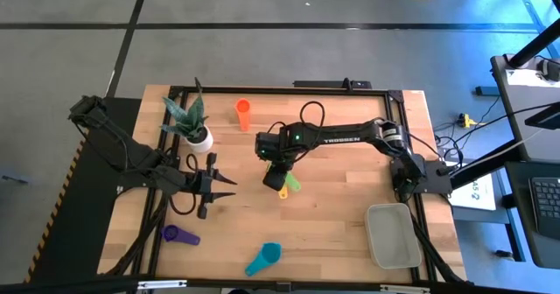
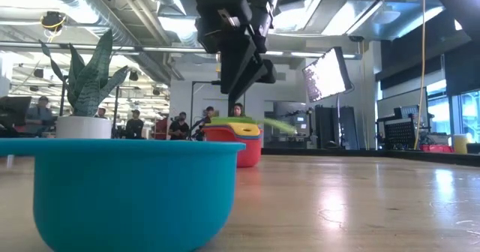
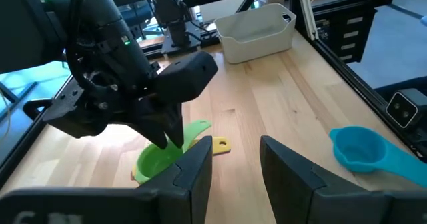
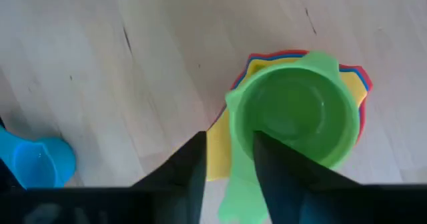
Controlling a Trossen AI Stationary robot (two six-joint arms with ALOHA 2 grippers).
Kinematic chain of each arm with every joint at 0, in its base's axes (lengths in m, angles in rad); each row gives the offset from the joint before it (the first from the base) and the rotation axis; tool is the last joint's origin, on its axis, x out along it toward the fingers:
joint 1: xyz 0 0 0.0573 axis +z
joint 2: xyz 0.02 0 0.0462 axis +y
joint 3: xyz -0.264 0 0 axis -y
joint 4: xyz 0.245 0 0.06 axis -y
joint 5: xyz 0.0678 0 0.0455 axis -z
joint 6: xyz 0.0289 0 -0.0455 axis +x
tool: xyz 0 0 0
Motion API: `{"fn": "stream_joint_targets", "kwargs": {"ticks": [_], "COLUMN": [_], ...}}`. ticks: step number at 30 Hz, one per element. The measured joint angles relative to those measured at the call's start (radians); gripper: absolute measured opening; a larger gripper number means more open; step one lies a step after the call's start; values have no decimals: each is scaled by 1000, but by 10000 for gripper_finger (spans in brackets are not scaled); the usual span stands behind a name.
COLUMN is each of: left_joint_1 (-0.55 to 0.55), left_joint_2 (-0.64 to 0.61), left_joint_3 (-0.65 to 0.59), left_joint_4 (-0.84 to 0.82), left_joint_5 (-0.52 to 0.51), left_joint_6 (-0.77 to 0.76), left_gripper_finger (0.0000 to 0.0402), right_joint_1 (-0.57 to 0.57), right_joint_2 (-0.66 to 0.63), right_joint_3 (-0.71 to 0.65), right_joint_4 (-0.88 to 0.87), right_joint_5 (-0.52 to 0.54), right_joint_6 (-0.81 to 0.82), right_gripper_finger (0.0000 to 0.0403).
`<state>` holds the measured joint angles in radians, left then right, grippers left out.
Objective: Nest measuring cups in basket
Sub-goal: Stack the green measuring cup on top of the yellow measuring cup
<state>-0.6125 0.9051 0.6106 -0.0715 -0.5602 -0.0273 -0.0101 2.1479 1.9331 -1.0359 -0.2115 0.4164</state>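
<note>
A stack of nested cups (image 1: 285, 185) stands mid-table: the green cup (image 4: 293, 114) sits on top inside yellow, blue and red ones. My right gripper (image 4: 230, 164) hangs just above the stack, pointing down. It is open by a narrow gap, with the green handle (image 4: 241, 191) below that gap. The low view shows air between the right gripper's fingertips (image 2: 229, 98) and the green rim (image 2: 234, 120). My left gripper (image 1: 229, 186) waits open, left of the stack. The orange cup (image 1: 242, 113), purple cup (image 1: 179, 234) and teal cup (image 1: 262, 259) stand apart on the table. The basket (image 1: 391, 208) sits at the near right corner.
A white plant pot (image 1: 199, 138) with a spiky plant stands just beyond my left gripper. The teal cup (image 2: 112, 192) fills the low view's foreground. Bare wood lies between the stack and the basket (image 3: 260, 47). A black frame runs round the table edges.
</note>
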Motion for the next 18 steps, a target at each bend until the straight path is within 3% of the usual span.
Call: {"fn": "stream_joint_targets", "kwargs": {"ticks": [8, 18], "left_joint_1": [0, -9], "left_joint_2": [0, 34], "left_joint_3": [0, 0], "left_joint_4": [-20, -43], "left_joint_5": [0, -7], "left_joint_6": [-40, -79], "left_gripper_finger": [119, 119], "right_joint_1": [0, 22], "right_joint_2": [-11, -50], "right_joint_3": [0, -6], "right_joint_4": [-53, -388], "right_joint_5": [-27, 252], "right_joint_6": [-27, -31], "right_gripper_finger": [172, 174]}}
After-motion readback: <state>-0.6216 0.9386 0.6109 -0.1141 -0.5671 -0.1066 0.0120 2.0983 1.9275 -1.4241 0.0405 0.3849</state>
